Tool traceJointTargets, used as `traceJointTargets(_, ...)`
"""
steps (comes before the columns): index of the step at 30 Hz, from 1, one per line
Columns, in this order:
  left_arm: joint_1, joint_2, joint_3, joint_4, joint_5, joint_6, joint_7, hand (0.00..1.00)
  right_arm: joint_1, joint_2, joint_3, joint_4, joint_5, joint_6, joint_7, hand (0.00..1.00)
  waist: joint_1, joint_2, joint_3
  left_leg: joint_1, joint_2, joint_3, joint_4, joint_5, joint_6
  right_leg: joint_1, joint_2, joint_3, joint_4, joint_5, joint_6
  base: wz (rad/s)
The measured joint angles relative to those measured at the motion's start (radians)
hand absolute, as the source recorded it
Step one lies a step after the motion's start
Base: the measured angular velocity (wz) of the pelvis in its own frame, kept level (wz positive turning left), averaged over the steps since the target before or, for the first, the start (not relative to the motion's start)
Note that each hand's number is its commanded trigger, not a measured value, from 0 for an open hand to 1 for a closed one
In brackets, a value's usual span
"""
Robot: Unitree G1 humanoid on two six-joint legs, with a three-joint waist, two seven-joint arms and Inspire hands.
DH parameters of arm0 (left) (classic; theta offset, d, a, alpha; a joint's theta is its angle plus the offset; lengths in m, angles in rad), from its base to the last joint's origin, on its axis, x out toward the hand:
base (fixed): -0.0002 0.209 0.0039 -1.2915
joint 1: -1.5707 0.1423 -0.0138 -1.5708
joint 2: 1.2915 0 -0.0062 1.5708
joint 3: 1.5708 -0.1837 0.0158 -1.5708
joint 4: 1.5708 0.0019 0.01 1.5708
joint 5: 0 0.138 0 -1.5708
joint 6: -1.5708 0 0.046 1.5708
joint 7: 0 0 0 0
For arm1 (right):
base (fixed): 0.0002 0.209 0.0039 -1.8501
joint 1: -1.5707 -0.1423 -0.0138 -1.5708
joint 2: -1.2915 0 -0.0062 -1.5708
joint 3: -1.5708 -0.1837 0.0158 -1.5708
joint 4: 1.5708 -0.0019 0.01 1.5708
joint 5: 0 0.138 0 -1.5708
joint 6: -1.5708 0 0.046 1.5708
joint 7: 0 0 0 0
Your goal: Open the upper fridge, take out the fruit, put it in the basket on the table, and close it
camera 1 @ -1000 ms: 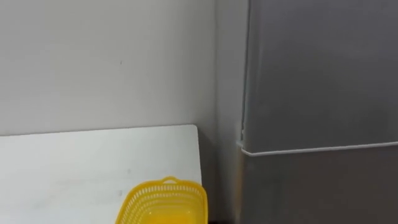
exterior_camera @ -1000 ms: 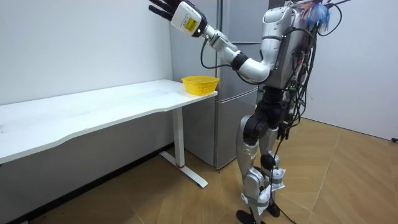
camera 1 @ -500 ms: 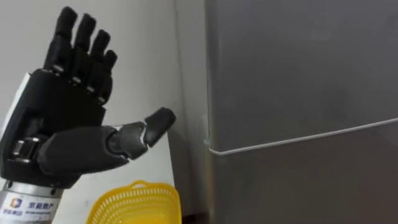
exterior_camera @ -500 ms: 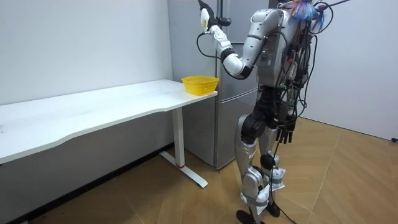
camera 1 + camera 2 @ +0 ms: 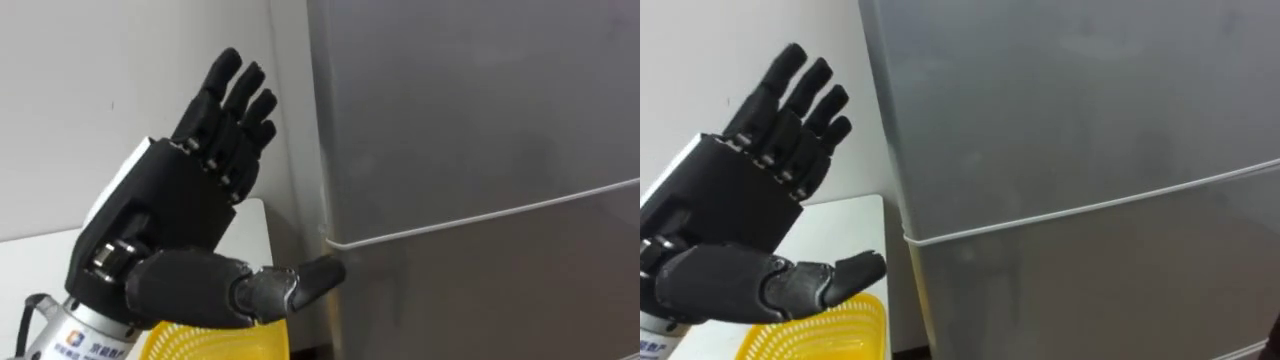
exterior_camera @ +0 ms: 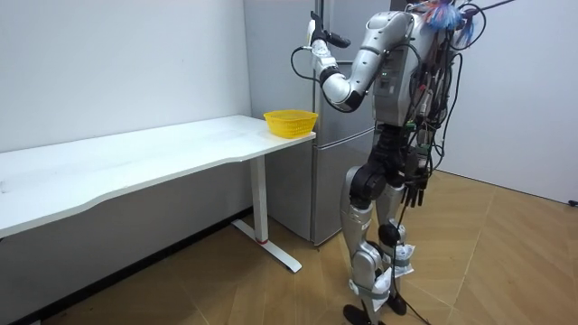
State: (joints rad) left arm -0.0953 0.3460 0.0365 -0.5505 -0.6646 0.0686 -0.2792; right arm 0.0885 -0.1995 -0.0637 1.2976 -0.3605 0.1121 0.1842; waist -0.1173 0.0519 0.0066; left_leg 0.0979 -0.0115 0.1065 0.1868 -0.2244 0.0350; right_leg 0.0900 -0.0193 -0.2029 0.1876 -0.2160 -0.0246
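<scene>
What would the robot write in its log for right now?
left robot hand: open, raised beside fridge | fridge: doors shut | yellow basket: on table

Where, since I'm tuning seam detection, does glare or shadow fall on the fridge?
Left eye view: fridge shows a soft sheen, no hard glare; the door seam is a bright line. Right eye view: shade darkens the fridge's side beside the table.

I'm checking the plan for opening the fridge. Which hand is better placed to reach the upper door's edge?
Left. The left hand is raised, open, beside the left edge of the upper door, thumb near the door seam. The right hand hangs low at the robot's side.
</scene>
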Motion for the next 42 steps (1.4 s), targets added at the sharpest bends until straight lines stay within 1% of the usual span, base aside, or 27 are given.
traceJointTargets(4, 0.000, 0.000, -0.005, 0.000, 0.003, 0.014, -0.021, 0.00, 0.000, 0.000, 0.000, 0.013, 0.001, 0.001, -0.003, 0.00, 0.000, 0.000, -0.0001, 0.000, 0.000, 0.000, 0.000, 0.000, 0.000, 0.000, 0.000, -0.001, 0.000, 0.000, 0.000, 0.00)
traceJointTargets(6, 0.000, 0.000, -0.009, 0.000, 0.003, 0.016, -0.030, 0.00, 0.000, 0.000, 0.000, 0.014, 0.002, 0.011, -0.010, 0.00, -0.001, 0.001, -0.0005, 0.000, 0.000, 0.000, 0.000, 0.000, 0.000, 0.001, 0.000, -0.001, 0.000, 0.000, 0.000, 0.00)
traceJointTargets(13, 0.000, -0.001, -0.029, 0.000, 0.005, 0.017, -0.038, 0.00, -0.002, 0.000, 0.002, 0.017, 0.006, 0.011, -0.031, 0.00, -0.001, 0.006, -0.0020, 0.002, 0.000, 0.001, 0.000, 0.000, 0.000, 0.001, 0.000, 0.000, 0.001, 0.000, -0.001, 0.00)
traceJointTargets(18, 0.000, -0.002, -0.043, 0.000, 0.006, 0.017, -0.038, 0.00, -0.014, 0.000, 0.004, 0.023, 0.006, 0.011, -0.031, 0.00, -0.003, 0.016, 0.0024, 0.002, 0.001, 0.001, 0.000, 0.000, 0.000, -0.002, 0.001, 0.001, 0.001, 0.001, -0.001, 0.00)
traceJointTargets(20, 0.000, -0.003, -0.043, 0.000, 0.007, 0.018, -0.038, 0.00, -0.016, 0.000, 0.004, 0.024, 0.006, 0.011, -0.031, 0.00, -0.004, 0.016, 0.0030, 0.003, 0.001, 0.001, 0.000, 0.000, 0.000, -0.005, 0.001, 0.002, 0.000, 0.001, -0.001, 0.00)
traceJointTargets(25, 0.000, -0.003, -0.044, 0.003, 0.007, 0.018, -0.046, 0.00, -0.021, 0.000, 0.005, 0.032, 0.012, 0.011, -0.031, 0.00, -0.009, 0.015, 0.0039, 0.003, 0.001, 0.001, 0.000, 0.000, 0.000, -0.004, 0.001, 0.002, 0.000, 0.001, -0.001, 0.00)
traceJointTargets(28, 0.000, -0.003, -0.048, 0.024, 0.007, 0.020, -0.061, 0.00, -0.021, 0.000, 0.006, 0.032, 0.025, 0.012, -0.032, 0.00, -0.013, 0.013, 0.0050, 0.003, 0.001, 0.003, 0.000, 0.000, 0.000, -0.003, 0.001, 0.002, 0.001, 0.001, -0.001, 0.00)
traceJointTargets(33, 0.000, -0.003, -0.049, 0.036, 0.009, 0.036, -0.077, 0.00, -0.021, 0.000, 0.010, 0.032, 0.039, 0.012, -0.038, 0.00, -0.014, 0.009, 0.0073, 0.002, 0.001, 0.005, 0.000, 0.000, 0.000, -0.004, 0.001, 0.003, 0.000, 0.001, -0.001, 0.00)
traceJointTargets(40, 0.000, -0.003, -0.049, 0.039, 0.014, 0.036, -0.087, 0.00, -0.022, 0.000, 0.025, 0.031, 0.039, 0.012, -0.039, 0.00, -0.014, 0.009, 0.0070, 0.002, 0.001, 0.004, 0.000, 0.000, 0.000, -0.004, 0.001, 0.003, -0.001, 0.001, -0.001, 0.00)
traceJointTargets(42, 0.000, -0.003, -0.049, 0.039, 0.034, 0.037, -0.094, 0.01, -0.022, 0.000, 0.025, 0.031, 0.039, 0.013, -0.035, 0.00, -0.015, 0.009, 0.0068, 0.002, 0.001, 0.003, 0.001, 0.000, 0.000, -0.003, 0.001, 0.002, -0.001, 0.001, -0.001, 0.00)
